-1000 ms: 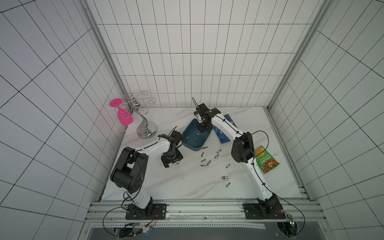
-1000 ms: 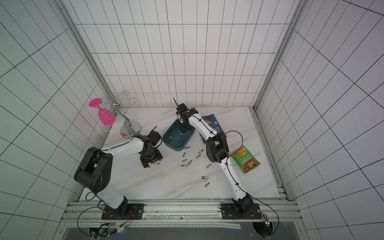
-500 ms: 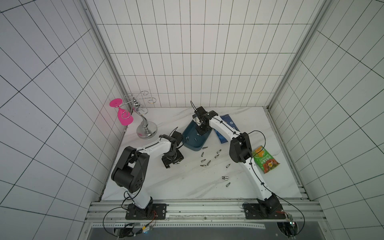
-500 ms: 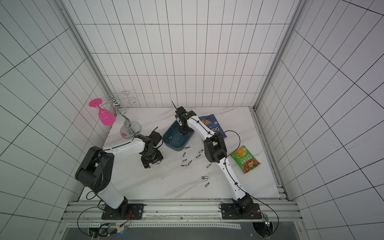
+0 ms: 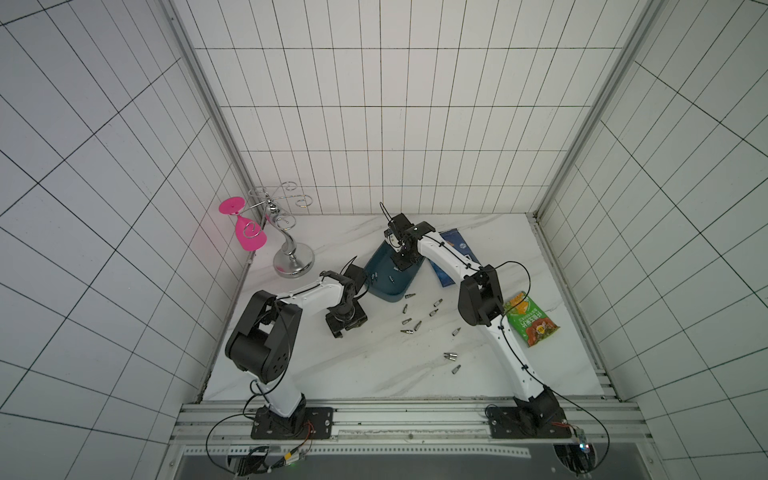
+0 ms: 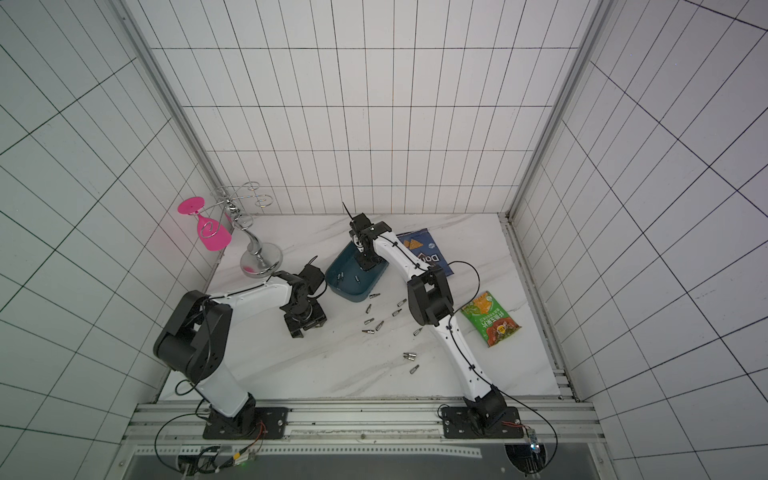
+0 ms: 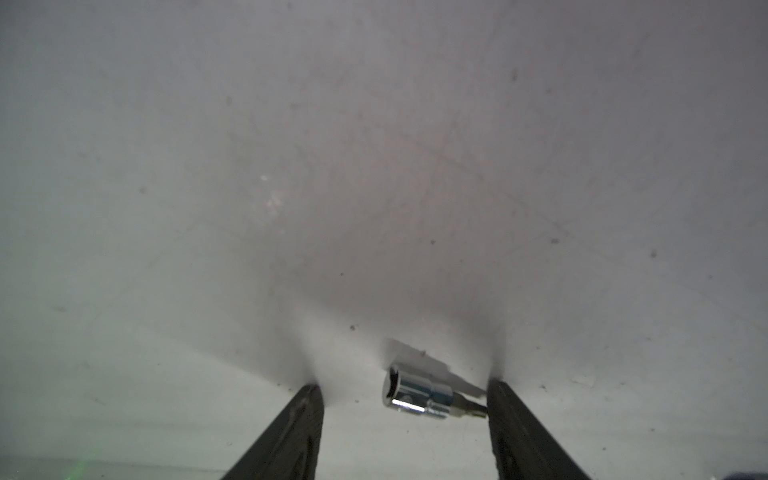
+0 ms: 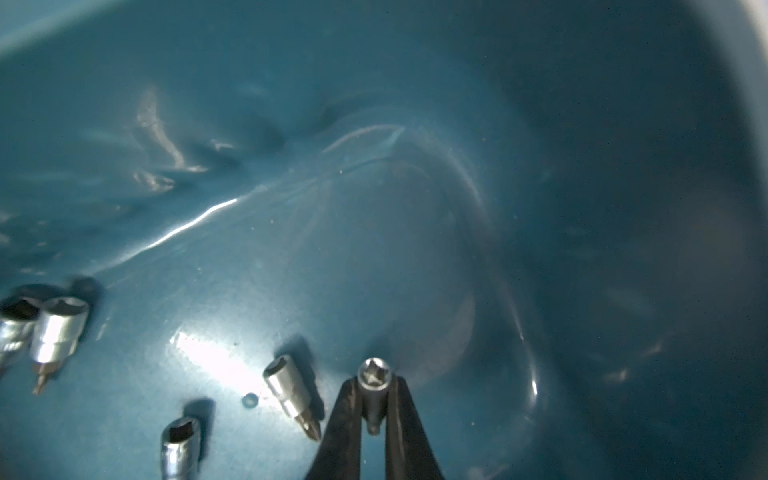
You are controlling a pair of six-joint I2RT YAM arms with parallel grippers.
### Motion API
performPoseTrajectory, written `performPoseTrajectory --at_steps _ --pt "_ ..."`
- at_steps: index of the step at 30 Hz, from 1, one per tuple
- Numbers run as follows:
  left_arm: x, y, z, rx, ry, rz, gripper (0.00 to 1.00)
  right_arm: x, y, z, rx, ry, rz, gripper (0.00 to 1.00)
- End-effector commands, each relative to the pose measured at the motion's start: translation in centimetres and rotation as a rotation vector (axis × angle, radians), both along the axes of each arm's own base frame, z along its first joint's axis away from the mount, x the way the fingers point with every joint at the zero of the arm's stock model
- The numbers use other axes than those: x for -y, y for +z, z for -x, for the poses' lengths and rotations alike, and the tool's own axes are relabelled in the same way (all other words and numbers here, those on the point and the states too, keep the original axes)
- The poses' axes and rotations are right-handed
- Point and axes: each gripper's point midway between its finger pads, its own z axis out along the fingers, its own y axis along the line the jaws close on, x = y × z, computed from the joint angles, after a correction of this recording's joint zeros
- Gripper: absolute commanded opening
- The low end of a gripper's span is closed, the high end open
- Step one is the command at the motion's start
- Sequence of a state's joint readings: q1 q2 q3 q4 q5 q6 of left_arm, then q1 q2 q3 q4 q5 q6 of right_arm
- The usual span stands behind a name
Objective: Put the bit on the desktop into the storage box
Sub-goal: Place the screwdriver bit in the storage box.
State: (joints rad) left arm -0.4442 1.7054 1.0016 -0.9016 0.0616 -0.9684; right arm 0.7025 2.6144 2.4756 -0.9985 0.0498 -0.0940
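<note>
My right pincer [image 8: 375, 380] pinches bit [image 8: 374, 374] low inside box [image 8: 415, 208], near table's back edge, likely for drop among other bits [image 8: 291, 395]. Left pincer [image 7: 403, 384] spread astride second bit [image 7: 419, 397] on table [image 7: 374, 166], set for grab.

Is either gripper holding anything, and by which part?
The right gripper pinches a bit by the sides of its socket end, over the storage box. The left gripper holds nothing: its open jaws flank a loose bit on the desktop.
</note>
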Motion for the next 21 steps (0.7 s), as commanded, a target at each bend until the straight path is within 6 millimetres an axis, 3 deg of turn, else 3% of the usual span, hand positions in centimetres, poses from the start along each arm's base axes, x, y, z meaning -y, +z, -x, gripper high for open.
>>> performPoseTrajectory --at_steps 1,7,12,21 --pt "0.13 -0.78 0.04 -0.009 -0.013 -0.003 0.64 0.28 -2.15 0.72 -0.032 0.005 0.042 0.11" --pt "0.19 -1.23 0.24 -0.019 -0.02 0.004 0.58 0.31 -2.62 0.83 -0.043 -0.005 0.043 0.19" --pt "0.27 -1.25 0.21 -0.017 -0.022 0.009 0.46 0.35 -2.87 1.0 -0.053 -0.008 0.044 0.25" --pt "0.35 -1.41 0.13 -0.018 -0.034 0.011 0.4 0.59 -2.53 0.9 -0.045 -0.014 0.052 0.3"
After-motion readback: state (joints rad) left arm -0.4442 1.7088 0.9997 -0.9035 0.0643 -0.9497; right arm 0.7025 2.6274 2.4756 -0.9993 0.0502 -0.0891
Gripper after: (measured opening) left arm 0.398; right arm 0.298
